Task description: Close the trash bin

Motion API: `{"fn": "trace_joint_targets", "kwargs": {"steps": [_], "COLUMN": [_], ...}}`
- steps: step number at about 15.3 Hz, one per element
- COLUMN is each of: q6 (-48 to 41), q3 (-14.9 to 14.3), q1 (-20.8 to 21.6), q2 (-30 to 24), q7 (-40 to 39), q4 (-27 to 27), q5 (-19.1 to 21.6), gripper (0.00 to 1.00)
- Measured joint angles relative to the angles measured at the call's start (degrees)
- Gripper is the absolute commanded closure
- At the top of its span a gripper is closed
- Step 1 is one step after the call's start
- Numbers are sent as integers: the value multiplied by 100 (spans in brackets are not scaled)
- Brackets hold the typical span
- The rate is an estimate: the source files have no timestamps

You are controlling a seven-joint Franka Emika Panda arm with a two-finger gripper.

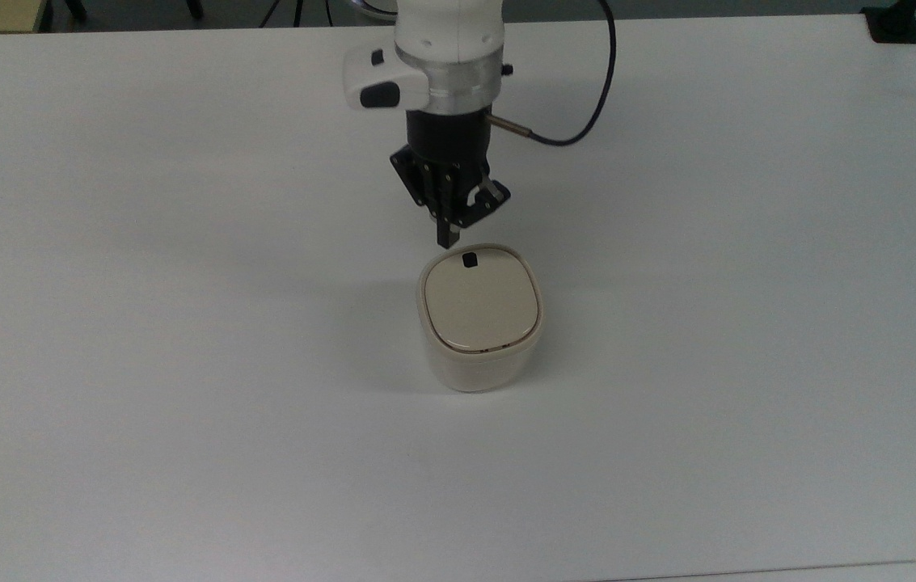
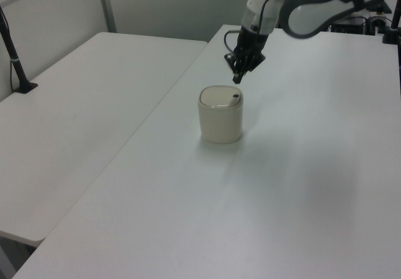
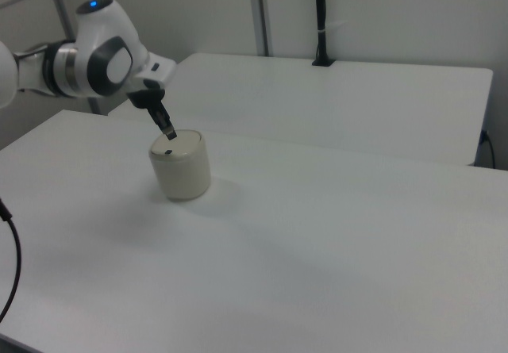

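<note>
Bin first: the trash bin (image 1: 480,323) stands upright near the middle of the white table (image 1: 183,323), a cream, rounded-square tub with its lid (image 1: 480,301) lying flat and flush inside the rim. A small black square latch mark (image 1: 470,259) sits at the lid's edge, on the side toward the top view's upper edge. In the left view the bin (image 2: 220,115) shows the same flat lid, the black mark (image 2: 236,95) at the left view's right side of it. In the right view the bin (image 3: 181,165) stands toward the right view's left, its lid level.

My gripper (image 1: 447,235) hangs just above and beyond that marked edge, clear of the lid, not touching it. My two fingers are pressed together into one dark tip, pinching nothing. In the left view my gripper (image 2: 237,77) points down at a slant over the bin's far rim; in the right view its tip shows against the lid's far edge.

A black cable (image 1: 587,113) loops from my wrist toward the top view's upper right. A second white table (image 2: 81,116) stands beside mine, on the left view's left.
</note>
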Motion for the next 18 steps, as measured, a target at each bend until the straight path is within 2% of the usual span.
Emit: {"fn": "trace_joint_targets", "kwargs": {"steps": [1, 2, 6, 9, 11, 14, 18], "q6": [-318, -810, -2202, -3129, -3283, -3285, -3247], "q3": [-1, -2, -3, 0, 103, 451, 491], "q1": [-53, -139, -420, -593, -728, -1151, -1271], "q2": [-181, -458, -1188, -1699, -1797, -1779, -1730], "q7": [-221, -532, -1335, -2373, -2864, -3812, -4366], "q4": [26, 41, 54, 40, 24, 24, 62], "q5": [1, 3, 239, 322, 322, 320, 311], "gripper": [5, 0, 0, 0, 0, 0, 0]}}
